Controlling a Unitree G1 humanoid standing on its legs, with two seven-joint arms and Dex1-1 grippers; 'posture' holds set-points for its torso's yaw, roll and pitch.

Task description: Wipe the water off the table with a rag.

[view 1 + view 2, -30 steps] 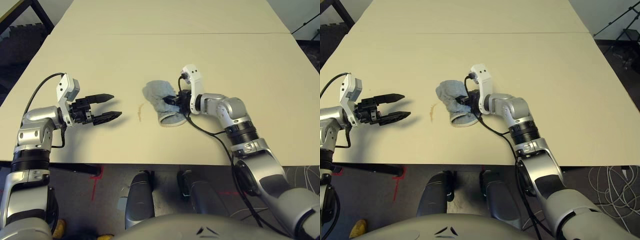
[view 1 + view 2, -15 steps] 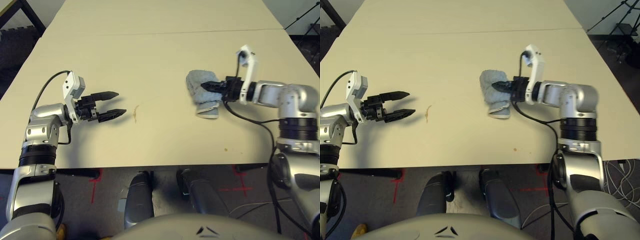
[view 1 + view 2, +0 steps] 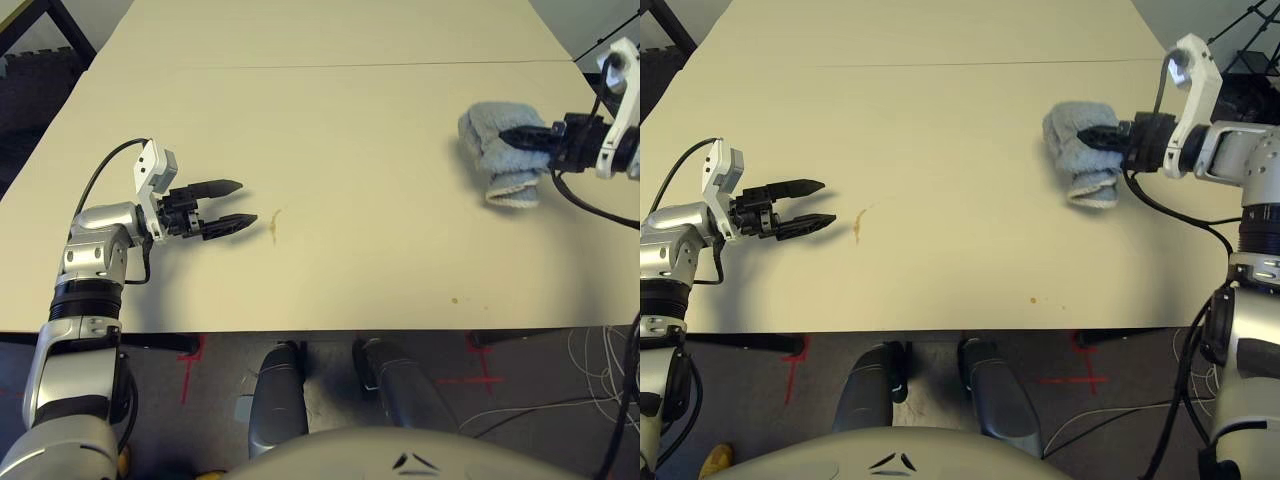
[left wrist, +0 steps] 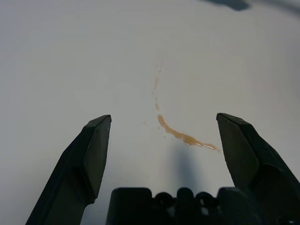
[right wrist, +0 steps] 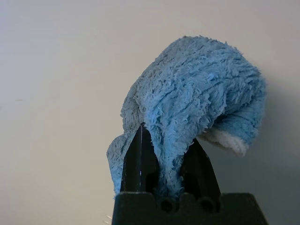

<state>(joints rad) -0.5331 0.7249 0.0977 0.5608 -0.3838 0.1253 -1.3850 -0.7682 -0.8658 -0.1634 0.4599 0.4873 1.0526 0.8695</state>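
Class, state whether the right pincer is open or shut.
Shut: the right pincer has the blue rag pinched between its fingers.

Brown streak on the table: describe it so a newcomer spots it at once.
On the large cream table, find the open left gripper. Just beyond its fingertips lies the streak, thin, amber-brown and slightly crooked. It is a long line, unlike the small round drop near the table's front edge.

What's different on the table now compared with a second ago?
The fluffy light-blue rag, pinched in the black right gripper, has moved right and somewhat away from the robot. Small amber drops near the front edge have come into view. The thin amber-brown smear and the open black left gripper look much the same.
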